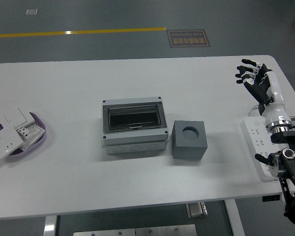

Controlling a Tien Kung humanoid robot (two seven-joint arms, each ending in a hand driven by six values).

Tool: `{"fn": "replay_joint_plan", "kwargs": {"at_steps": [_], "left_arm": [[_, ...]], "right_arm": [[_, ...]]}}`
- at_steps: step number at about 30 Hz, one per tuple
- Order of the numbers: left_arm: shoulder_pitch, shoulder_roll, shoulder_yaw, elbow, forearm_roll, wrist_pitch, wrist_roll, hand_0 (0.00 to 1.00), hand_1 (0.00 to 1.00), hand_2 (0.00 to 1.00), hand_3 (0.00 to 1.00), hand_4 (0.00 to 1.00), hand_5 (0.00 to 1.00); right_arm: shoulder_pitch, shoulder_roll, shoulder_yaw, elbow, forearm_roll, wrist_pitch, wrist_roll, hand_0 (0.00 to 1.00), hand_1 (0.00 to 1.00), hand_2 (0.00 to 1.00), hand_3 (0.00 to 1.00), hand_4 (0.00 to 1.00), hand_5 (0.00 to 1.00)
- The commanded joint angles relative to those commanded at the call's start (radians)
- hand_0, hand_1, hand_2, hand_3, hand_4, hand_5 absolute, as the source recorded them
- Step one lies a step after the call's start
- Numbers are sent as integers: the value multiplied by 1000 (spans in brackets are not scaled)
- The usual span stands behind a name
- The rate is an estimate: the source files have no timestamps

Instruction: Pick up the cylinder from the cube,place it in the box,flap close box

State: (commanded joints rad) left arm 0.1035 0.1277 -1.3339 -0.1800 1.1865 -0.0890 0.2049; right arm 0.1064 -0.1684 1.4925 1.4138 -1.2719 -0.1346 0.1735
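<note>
While the box (134, 125) sits lid-shut at centre, the right hand (254, 80) hangs released, fingers spread, at 3 o'clock.
Cube (189, 139) socket empty; purple dish (39, 138) at 9 o'clock holds white switches (11, 132).
</note>
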Motion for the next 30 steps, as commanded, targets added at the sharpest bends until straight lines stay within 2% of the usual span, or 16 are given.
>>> {"fn": "replay_joint_plan", "kwargs": {"at_steps": [3, 11, 14, 15, 20, 22, 30], "left_arm": [[8, 8, 0, 0, 1, 0, 0, 637, 663, 575, 636, 724, 320], [41, 18, 3, 0, -21, 3, -3, 637, 663, 575, 636, 724, 320], [42, 15, 12, 0, -43, 5, -9, 637, 663, 575, 636, 724, 320], [41, 13, 13, 0, -50, 5, -10, 637, 663, 577, 636, 724, 319], [29, 8, 7, 0, -67, 9, -19, 637, 663, 577, 636, 724, 319], [27, 4, 14, 0, -80, 9, -25, 637, 663, 576, 637, 724, 319], [37, -17, 67, 0, -178, 6, -80, 637, 662, 576, 638, 724, 318]], "right_arm": [[-1, 2, -4, -7, -6, 9, -7, 549, 597, 636, 673, 673, 384], [5, 19, -20, -18, -102, 79, -72, 554, 604, 637, 675, 672, 386], [18, 10, -28, -22, -118, 91, -81, 554, 604, 637, 675, 672, 386], [23, 6, -30, -23, -120, 93, -82, 593, 626, 658, 677, 675, 381], [54, -21, -41, -23, -114, 84, -75, 593, 626, 658, 677, 675, 381], [58, -27, -42, -18, -104, 74, -65, 621, 636, 665, 678, 679, 382], [41, -31, -20, 9, -60, 60, -36, 621, 635, 661, 678, 683, 386]]}}
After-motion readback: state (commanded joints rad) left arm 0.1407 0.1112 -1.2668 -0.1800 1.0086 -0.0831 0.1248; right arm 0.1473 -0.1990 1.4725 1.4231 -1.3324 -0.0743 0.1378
